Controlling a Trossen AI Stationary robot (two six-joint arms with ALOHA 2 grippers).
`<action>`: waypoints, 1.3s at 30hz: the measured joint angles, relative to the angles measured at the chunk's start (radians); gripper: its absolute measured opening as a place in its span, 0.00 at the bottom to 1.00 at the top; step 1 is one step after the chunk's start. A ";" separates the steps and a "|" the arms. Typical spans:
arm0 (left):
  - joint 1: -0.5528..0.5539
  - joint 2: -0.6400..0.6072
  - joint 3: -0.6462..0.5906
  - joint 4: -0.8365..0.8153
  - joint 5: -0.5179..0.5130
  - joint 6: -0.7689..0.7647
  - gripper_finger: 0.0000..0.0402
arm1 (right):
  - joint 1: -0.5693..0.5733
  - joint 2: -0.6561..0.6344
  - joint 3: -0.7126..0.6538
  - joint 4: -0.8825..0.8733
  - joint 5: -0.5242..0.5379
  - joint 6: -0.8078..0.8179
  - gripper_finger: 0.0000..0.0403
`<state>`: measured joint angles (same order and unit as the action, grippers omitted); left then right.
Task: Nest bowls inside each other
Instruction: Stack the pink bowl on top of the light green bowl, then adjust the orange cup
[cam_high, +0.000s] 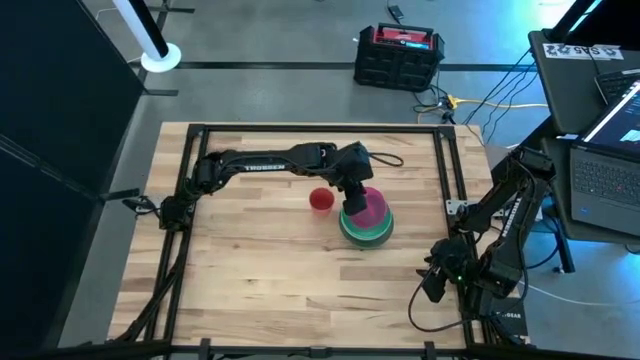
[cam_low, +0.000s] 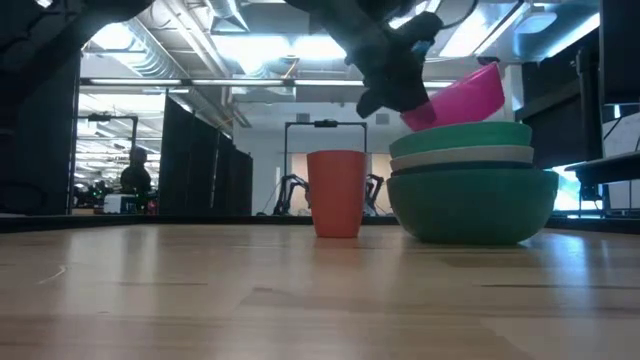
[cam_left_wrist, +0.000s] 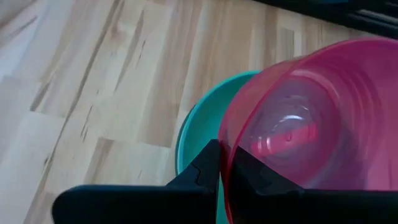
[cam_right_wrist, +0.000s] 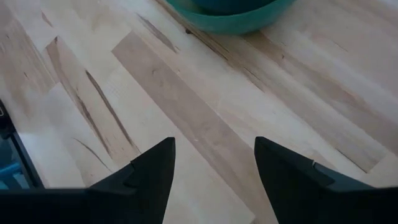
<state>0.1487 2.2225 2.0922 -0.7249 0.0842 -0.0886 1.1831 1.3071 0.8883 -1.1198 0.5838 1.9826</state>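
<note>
Pink bowl pinched by its rim in left gripper, fingers pressed onto the wall either side, held tilted just above the stack near table centre. Stack already nested: large green at bottom, white and green rims showing above. Red cup standing just left of stack, apart from it. Right gripper parked at near right edge, fingers spread, empty. Judged step: seating the last bowl. Best levelled first, centred over the top rim, lowered straight, released only once settled; risk of catching a rim and shoving the stack.
</note>
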 joint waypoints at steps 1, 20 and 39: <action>-0.001 0.004 -0.001 0.000 0.002 0.010 0.00 | 0.000 0.000 0.000 0.000 0.000 0.000 0.52; -0.003 0.052 -0.009 -0.012 0.031 0.092 0.18 | 0.000 0.000 0.000 -0.008 0.000 0.004 0.52; -0.008 -0.131 0.147 -0.348 -0.090 0.138 0.11 | 0.001 0.000 0.000 -0.010 0.048 0.000 0.52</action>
<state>0.1404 2.0918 2.2394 -1.0730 -0.0062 0.0491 1.1838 1.3071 0.8886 -1.1302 0.6321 1.9827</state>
